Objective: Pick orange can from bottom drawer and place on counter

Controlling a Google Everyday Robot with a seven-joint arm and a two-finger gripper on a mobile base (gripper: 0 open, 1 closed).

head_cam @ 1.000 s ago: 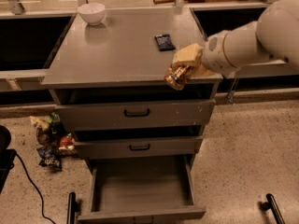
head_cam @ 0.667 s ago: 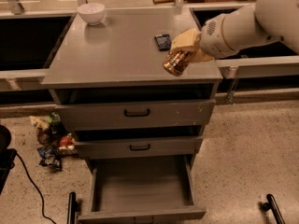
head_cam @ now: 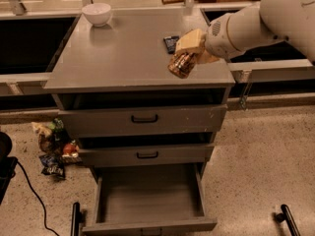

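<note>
Up and inward from the front edge, the gripper [head_cam: 191,52] has carried the orange can [head_cam: 180,64], which now hangs tilted over the front right part of the tabletop [head_cam: 123,58], well apart from the open bottom drawer [head_cam: 147,195], with the jaws pinching its upper end. I'd judge it light, thin-walled and slick, easily dented or twisted loose, so a gentle hold across the round body looks safest.
</note>
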